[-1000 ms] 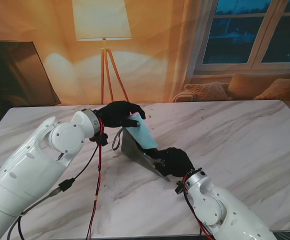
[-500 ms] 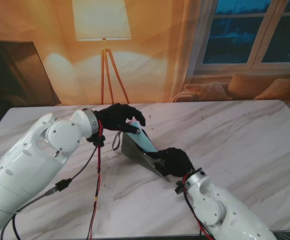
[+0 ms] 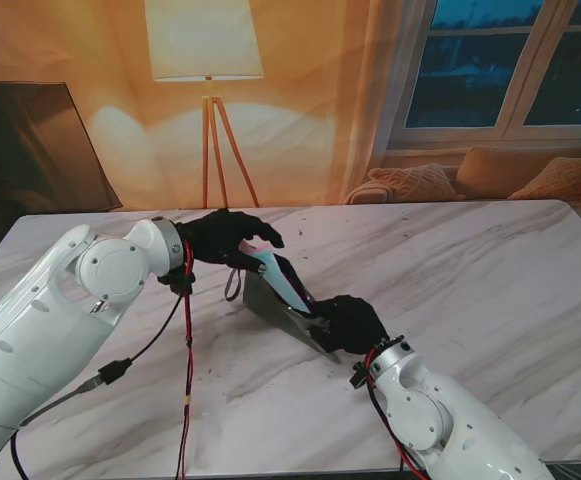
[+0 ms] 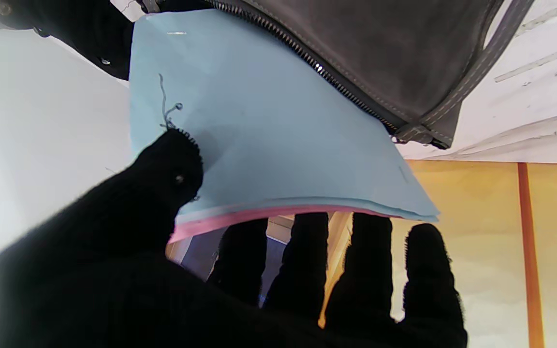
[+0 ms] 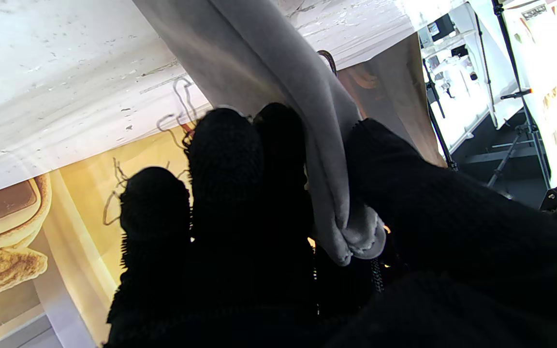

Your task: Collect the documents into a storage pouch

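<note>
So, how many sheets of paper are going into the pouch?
2 that I can see: a blue sheet on top and a pink sheet beneath it, only its edge showing. The left hand is open around both at the pouch opening. More may be hidden between.

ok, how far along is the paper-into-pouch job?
Done: the grey pouch is unzipped and held by the right hand. In hand: the left hand is open around the blue and pink sheets, their leading edge inside the zipper opening. Left: push them fully in, zip shut.
</note>
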